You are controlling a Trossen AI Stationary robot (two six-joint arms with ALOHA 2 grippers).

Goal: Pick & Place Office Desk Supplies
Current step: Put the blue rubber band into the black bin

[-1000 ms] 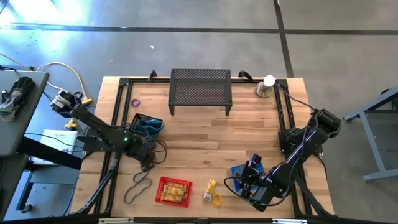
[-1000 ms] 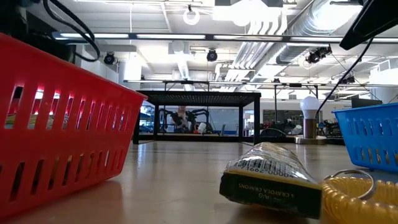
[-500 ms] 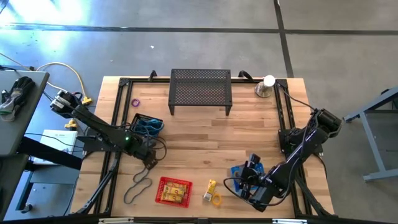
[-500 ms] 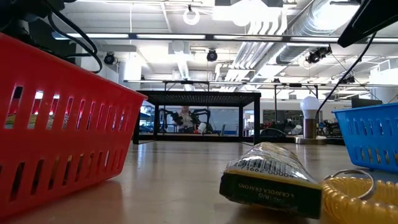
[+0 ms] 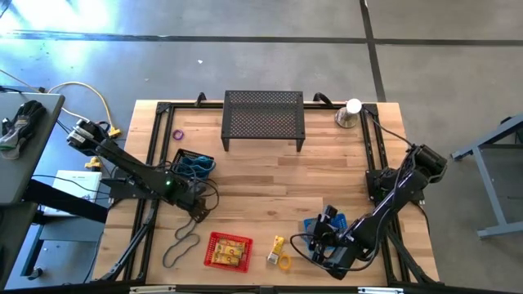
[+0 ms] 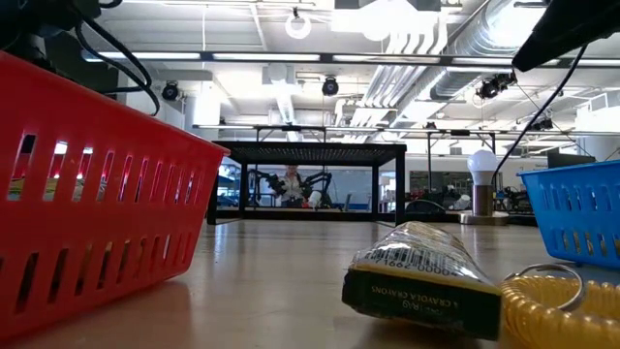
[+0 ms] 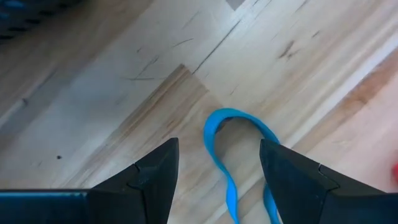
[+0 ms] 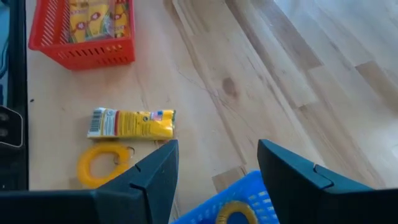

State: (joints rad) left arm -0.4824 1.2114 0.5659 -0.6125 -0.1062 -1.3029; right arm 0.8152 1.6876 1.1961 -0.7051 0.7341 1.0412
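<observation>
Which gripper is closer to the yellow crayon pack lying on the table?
Right. The right gripper hovers over the blue basket, just beside the crayon pack. The left gripper is farther away, on the other side of the red basket.

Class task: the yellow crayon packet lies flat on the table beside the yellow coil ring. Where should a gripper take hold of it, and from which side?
Probably across the middle of the crayon packet, from straight above: it lies flat, long and narrow, so open fingers can straddle its short width, clear of the coil ring.

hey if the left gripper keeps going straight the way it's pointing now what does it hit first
Probably the blue loop lying on the wooden table; it sits between the open left gripper fingers, though depth is uncertain.
</observation>
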